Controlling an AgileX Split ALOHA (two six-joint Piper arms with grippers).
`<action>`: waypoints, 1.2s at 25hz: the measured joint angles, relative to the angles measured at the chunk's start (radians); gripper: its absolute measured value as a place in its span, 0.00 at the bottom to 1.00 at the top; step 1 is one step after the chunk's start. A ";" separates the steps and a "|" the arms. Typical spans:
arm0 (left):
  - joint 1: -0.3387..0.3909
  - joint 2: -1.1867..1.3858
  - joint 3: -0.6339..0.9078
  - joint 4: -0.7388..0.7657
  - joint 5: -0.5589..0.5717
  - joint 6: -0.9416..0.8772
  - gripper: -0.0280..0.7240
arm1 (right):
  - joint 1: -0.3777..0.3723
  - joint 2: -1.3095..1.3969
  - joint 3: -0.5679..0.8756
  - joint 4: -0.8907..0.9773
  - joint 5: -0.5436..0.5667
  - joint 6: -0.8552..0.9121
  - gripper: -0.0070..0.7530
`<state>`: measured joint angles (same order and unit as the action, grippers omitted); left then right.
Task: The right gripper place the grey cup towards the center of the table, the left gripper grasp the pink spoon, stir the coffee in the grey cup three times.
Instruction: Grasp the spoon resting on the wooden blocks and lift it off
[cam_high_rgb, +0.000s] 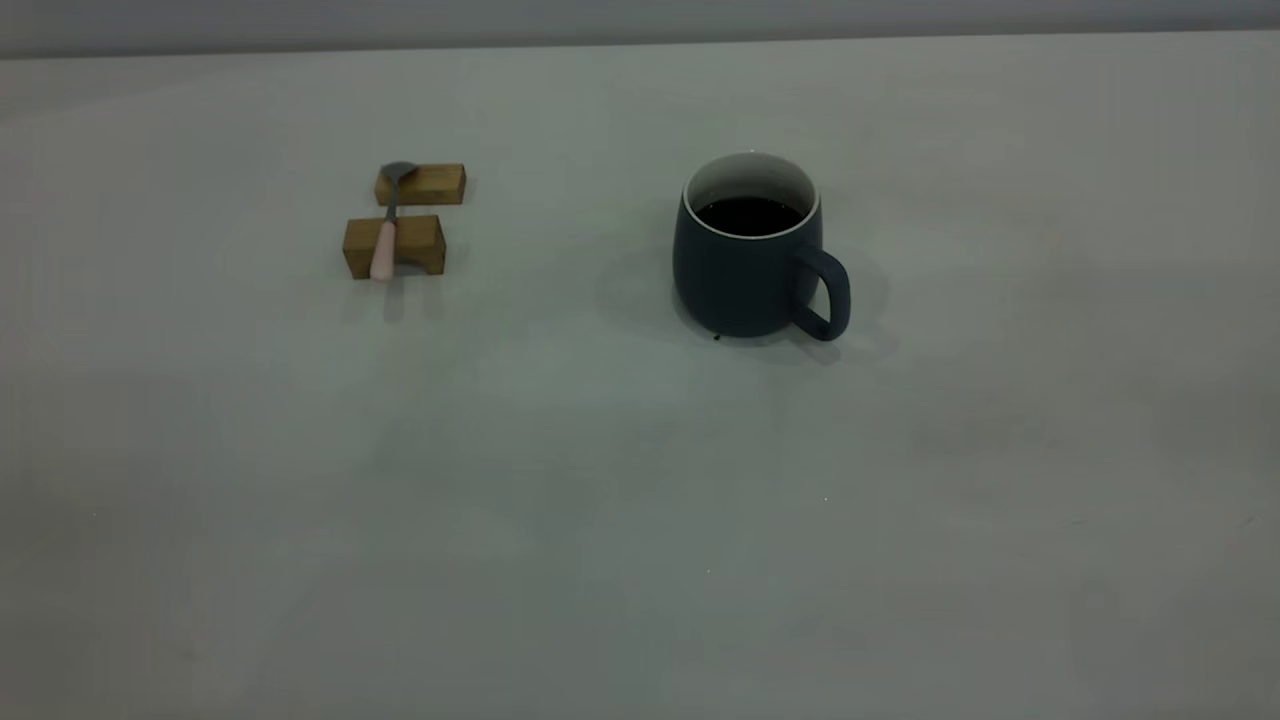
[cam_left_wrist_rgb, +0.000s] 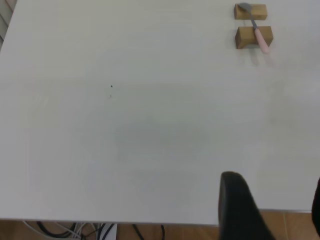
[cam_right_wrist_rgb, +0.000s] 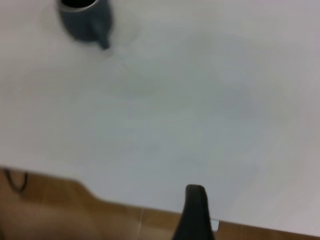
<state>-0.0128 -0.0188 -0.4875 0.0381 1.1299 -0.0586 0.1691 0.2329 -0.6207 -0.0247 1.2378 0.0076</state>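
the grey cup (cam_high_rgb: 750, 262) stands right of the counter (cam_high_rgb: 640, 520) centre, coffee (cam_high_rgb: 748, 215) high enough to slop if jerked. the pink spoon (cam_high_rgb: 385, 245) bridges two wooden blocks (cam_high_rgb: 395, 245) at left and could roll off if nudged. only one finger of the left tool (cam_left_wrist_rgb: 240, 207) and right tool (cam_right_wrist_rgb: 196, 212) shows, and though the left is part open, i cannot tell the right one's opening; neither holds anything.

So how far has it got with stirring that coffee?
Barely begun. Nothing looks done: the grey cup of coffee stands right of the table's centre, and the pink spoon lies across two wooden blocks. Nothing is in hand; both grippers sit back at the table's near edge. Moving the cup, grasping the spoon and stirring all remain.
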 joint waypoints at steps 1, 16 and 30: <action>0.000 0.000 0.000 0.000 0.000 0.000 0.61 | -0.028 -0.028 0.015 0.000 0.000 0.000 0.93; 0.000 0.000 0.000 0.000 0.000 0.000 0.61 | -0.141 -0.208 0.152 0.009 -0.103 -0.018 0.92; 0.000 0.000 0.000 0.000 0.000 0.000 0.61 | -0.141 -0.214 0.152 0.050 -0.103 -0.024 0.74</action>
<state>-0.0128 -0.0188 -0.4875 0.0381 1.1299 -0.0586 0.0279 0.0193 -0.4684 0.0249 1.1346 -0.0168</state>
